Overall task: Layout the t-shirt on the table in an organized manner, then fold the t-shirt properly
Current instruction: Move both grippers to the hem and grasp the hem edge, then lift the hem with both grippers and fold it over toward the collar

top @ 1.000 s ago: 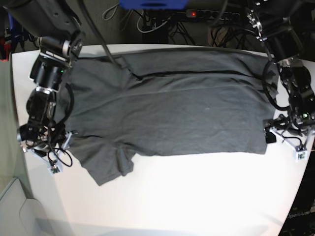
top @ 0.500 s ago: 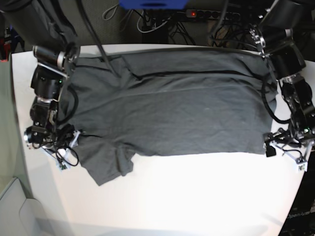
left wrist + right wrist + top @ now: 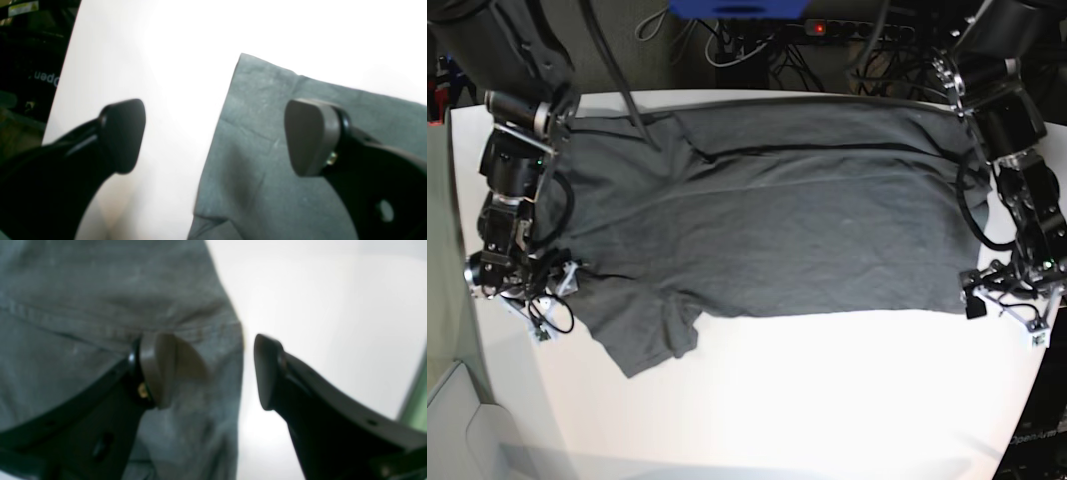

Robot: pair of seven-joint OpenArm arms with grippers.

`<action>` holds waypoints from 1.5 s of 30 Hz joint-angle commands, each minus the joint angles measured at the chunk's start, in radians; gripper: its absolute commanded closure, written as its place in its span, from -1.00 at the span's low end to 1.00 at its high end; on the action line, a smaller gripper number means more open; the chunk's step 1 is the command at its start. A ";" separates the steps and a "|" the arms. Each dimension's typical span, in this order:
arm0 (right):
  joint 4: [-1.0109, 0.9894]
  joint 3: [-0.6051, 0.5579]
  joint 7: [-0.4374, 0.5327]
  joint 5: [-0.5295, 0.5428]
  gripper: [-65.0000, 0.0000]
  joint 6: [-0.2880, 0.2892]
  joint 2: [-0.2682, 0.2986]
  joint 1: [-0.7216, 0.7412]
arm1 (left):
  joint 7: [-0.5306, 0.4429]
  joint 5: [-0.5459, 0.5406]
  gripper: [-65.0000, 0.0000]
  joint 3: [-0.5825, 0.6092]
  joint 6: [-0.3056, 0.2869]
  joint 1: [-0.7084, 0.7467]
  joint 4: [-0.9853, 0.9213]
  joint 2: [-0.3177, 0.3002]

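The shirt (image 3: 767,220) lies spread flat on the white counter (image 3: 827,400), its body running across the far half, one sleeve sticking out toward the near edge at the base view's left.

The left fingers (image 3: 213,136) are spread wide and straddle the shirt's corner: one pad (image 3: 308,136) hangs over the cloth, the other (image 3: 123,133) over bare counter, with the cloth's straight edge running between them. Nothing is pinched. In the base view this arm's fingers (image 3: 1007,300) sit at the shirt's near corner on that view's right.

The right fingers (image 3: 213,373) are also apart, and hold nothing. One pad (image 3: 160,370) rests over the cloth just inside a stitched hem, the other (image 3: 267,373) over bare counter beside the shirt's edge. In the base view they (image 3: 532,290) sit at the shirt's edge on that view's left, beside the sleeve.

Compared with a second ago, the right arm has come down slightly toward the counter and its fingers have opened wider. The left arm has barely moved and its fingers stay wide. The shirt lies as before.
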 commanded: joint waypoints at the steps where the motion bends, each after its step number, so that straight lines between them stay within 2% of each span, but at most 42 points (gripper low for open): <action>1: 0.013 -0.003 0.018 -0.002 -0.17 -0.001 0.008 0.021 | -0.023 -0.003 -1.00 0.001 0.003 -0.026 0.014 -0.014; 5: -0.069 -0.004 0.056 -0.002 -0.16 -0.001 0.010 0.012 | -0.031 -0.003 -1.00 -0.001 0.003 -0.035 -0.043 -0.014; 8: -0.138 -0.004 0.079 -0.003 -0.15 -0.001 0.016 0.026 | -0.075 -0.003 -1.00 0.001 0.005 -0.052 -0.112 -0.019; 10: -0.148 -0.004 0.082 -0.003 -0.05 -0.001 0.016 0.025 | -0.098 -0.003 -1.00 0.008 0.005 -0.066 -0.154 -0.020; 12: -0.148 -0.004 0.081 -0.003 0.20 -0.001 0.016 0.025 | -0.107 -0.003 -1.00 0.048 0.005 -0.081 -0.186 -0.023; 17: -0.148 -0.004 0.073 -0.003 1.00 -0.001 0.016 0.025 | -0.141 -0.003 -1.00 0.113 0.005 -0.123 -0.246 -0.022; 24: -0.148 -0.006 0.073 -0.003 1.00 -0.001 0.016 0.003 | -0.253 -0.003 -1.00 0.119 0.006 -0.195 -0.468 -0.020; 29: -0.148 -0.006 0.073 -0.003 1.00 -0.001 0.025 0.002 | -0.396 -0.003 -1.00 0.119 0.006 -0.195 -0.600 -0.022; 36: -0.148 -0.006 0.073 -0.003 1.00 -0.001 0.025 0.003 | -0.542 -0.003 -0.96 0.120 0.006 -0.203 -0.777 -0.023; 38: -0.148 -0.006 0.073 -0.003 1.00 -0.001 0.025 0.003 | -0.556 -0.003 -0.74 0.120 0.005 -0.203 -0.795 -0.023; 39: -0.148 -0.006 0.073 -0.003 1.00 -0.001 0.025 0.003 | -0.557 -0.003 -0.54 0.120 0.005 -0.203 -0.796 -0.023; 41: -0.148 -0.006 0.073 -0.003 1.00 -0.001 0.025 0.005 | -0.554 -0.003 -0.03 0.120 0.005 -0.203 -0.801 -0.023; 43: -0.148 -0.006 0.073 -0.003 1.00 -0.001 0.025 0.005 | -0.554 -0.003 0.57 0.120 0.006 -0.203 -0.804 -0.023; 45: -0.148 -0.006 0.073 -0.003 1.00 -0.001 0.025 0.005 | -0.552 -0.003 1.00 0.119 0.006 -0.203 -0.804 -0.023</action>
